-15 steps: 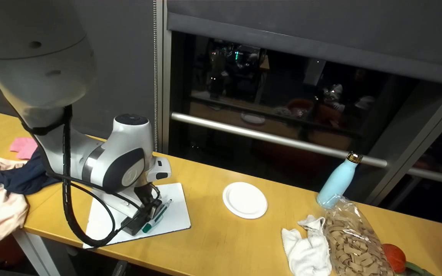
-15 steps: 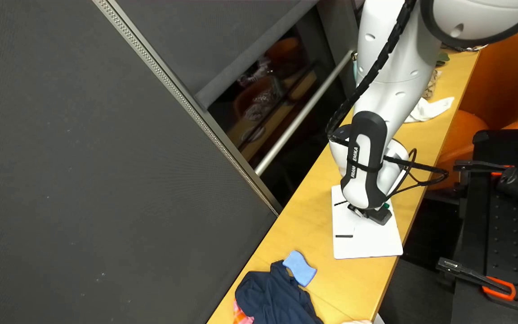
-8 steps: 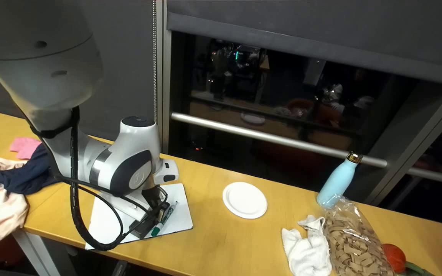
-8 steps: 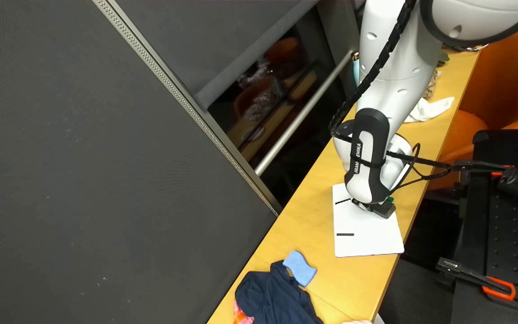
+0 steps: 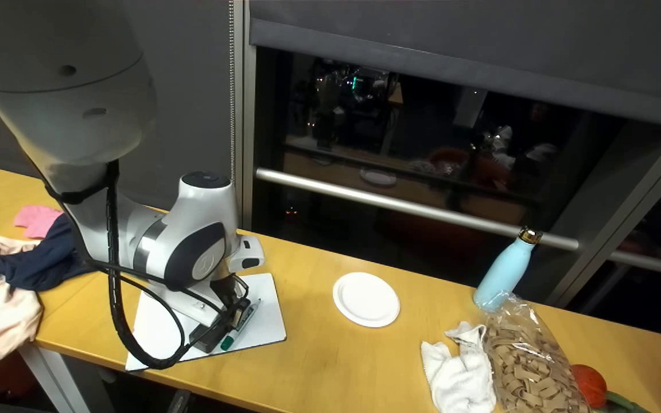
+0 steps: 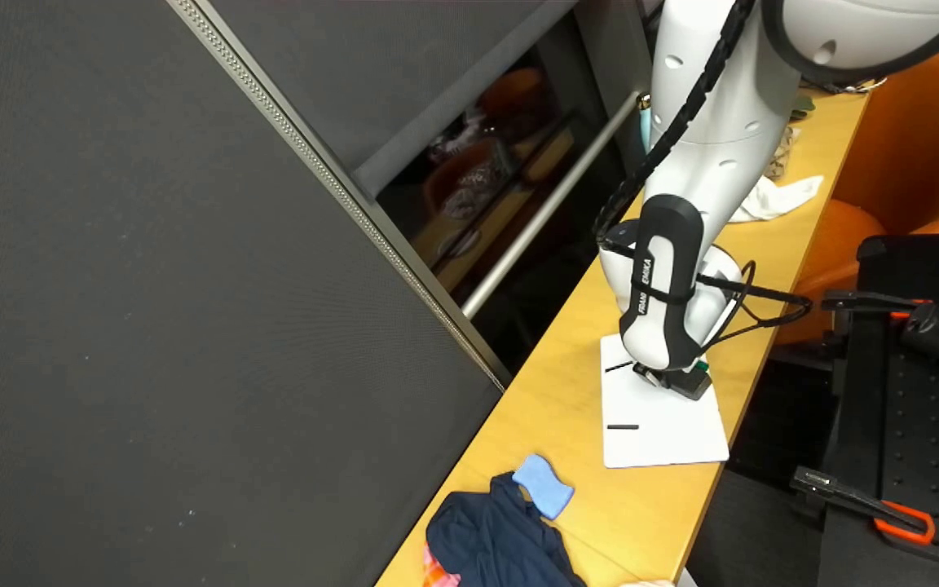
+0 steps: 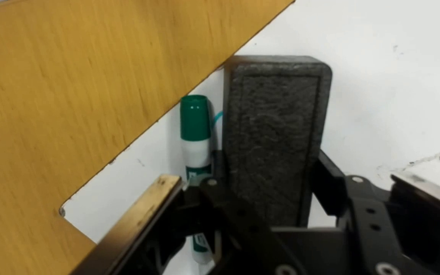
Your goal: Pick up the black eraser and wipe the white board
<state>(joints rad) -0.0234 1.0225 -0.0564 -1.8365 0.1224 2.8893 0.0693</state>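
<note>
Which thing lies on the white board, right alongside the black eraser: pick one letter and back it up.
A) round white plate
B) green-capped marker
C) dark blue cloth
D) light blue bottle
B, since the wrist view shows the green-capped marker lying on the white board next to the black eraser.

Spread along the desk in an exterior view, with cloths left of the board, marker on the board just beside the eraser in the hand, plate right of the board, and bottle behind bag.
</note>
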